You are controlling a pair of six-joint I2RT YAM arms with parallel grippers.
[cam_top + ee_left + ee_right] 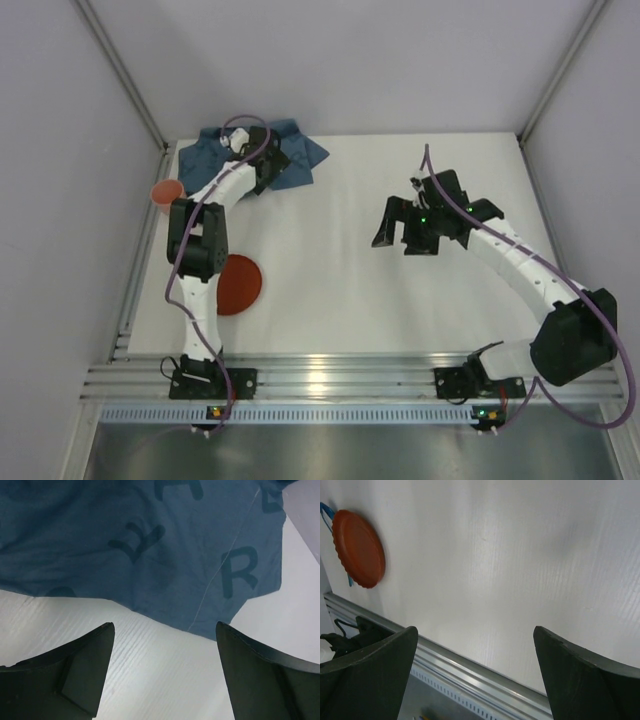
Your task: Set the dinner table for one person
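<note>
White matte rectangular dinner table [340, 260] fills the middle of the top view, walled on three sides, with the arm bases along its near edge. Dark blue cloth mat with darker printed letters [296, 150] lies rumpled in the far-left corner, flat on the tabletop. Left gripper [164, 626] is out over that corner with jaws released and wide. Nothing is between the fingers; the wrist view has bare white table under them and the mat's near edge just ahead, an "R" readable near its corner. Small orange cup [166, 193] stands at the left edge, just beside the left arm's elbow and near the mat. Round red-orange plate with a scalloped rim [240, 285] lies flat on the near-left part of the table, partly covered by the left arm in the top view. The right wrist view shows a blue sliver at the plate's rim; can't tell what it is. Right gripper [475, 630] hangs over the mid-right of the table, jaws fully spread, holding nothing, well apart from the plate and the mat. Ribbed aluminium rail [340, 382] runs along the near edge.
</note>
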